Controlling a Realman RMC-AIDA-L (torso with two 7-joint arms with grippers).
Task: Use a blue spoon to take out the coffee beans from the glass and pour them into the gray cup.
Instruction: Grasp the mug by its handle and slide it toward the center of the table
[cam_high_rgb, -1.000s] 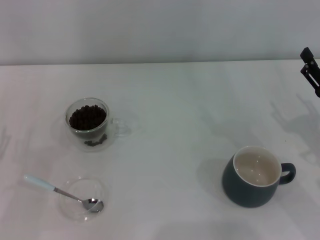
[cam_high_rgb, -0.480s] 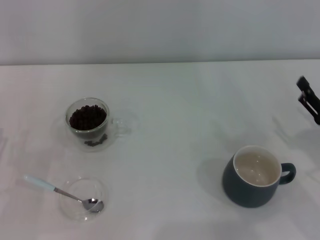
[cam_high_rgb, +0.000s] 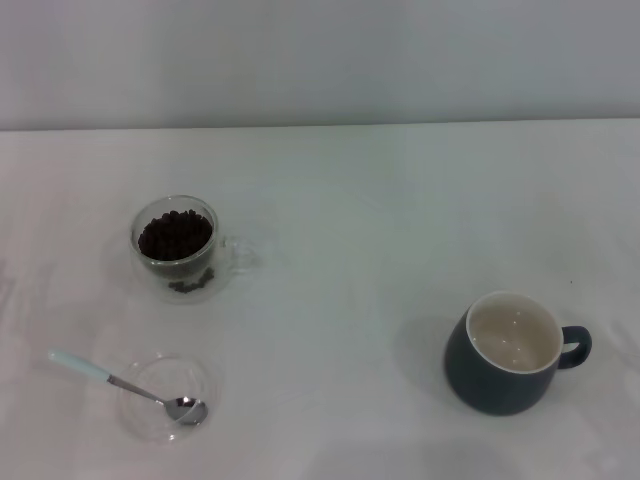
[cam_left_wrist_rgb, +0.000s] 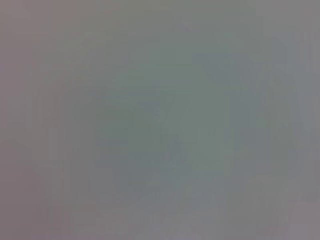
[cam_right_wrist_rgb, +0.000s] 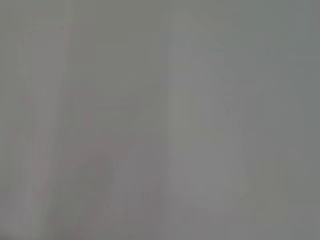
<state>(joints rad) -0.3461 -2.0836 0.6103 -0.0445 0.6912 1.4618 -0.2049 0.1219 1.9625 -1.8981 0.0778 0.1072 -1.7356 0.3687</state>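
The glass (cam_high_rgb: 177, 248) stands at the left of the white table in the head view, filled with dark coffee beans (cam_high_rgb: 175, 236), its clear handle pointing right. In front of it the blue spoon (cam_high_rgb: 120, 384) lies with its metal bowl resting in a shallow clear dish (cam_high_rgb: 165, 398) and its pale handle sticking out to the left. The gray cup (cam_high_rgb: 510, 352) sits at the front right, cream inside, with nothing in it, handle to the right. Neither gripper shows in any view. Both wrist views show only a blank grey surface.
The white table (cam_high_rgb: 350, 230) runs back to a plain pale wall. Between the glass and the gray cup lies bare tabletop.
The right gripper, seen at the right edge a second ago, moved down and out of the head view. Glass, spoon and cup have not moved.
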